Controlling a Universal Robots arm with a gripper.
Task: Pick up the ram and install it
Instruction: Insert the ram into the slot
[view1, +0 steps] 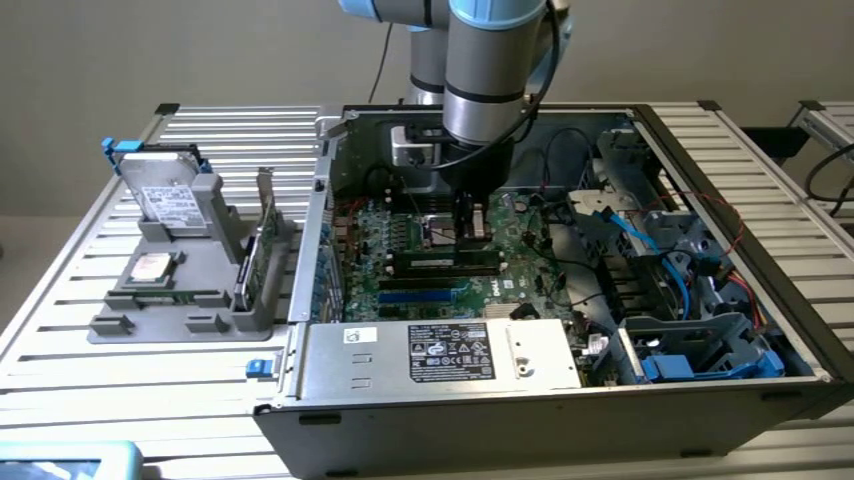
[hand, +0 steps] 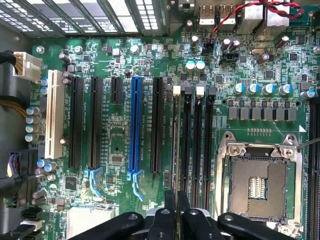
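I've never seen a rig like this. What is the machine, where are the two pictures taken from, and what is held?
It is a robot arm with a gripper. The exterior view looks from off the arm at a table; the wrist view looks down from the arm's wrist. On the table lie an open computer case and, at the exterior view's left, a grey holder with parts. The gripper is down in the case, shut on the ram, seen edge-on over the motherboard.

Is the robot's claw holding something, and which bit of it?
Yes: the gripper pinches the ram by its top long edge, near the middle.
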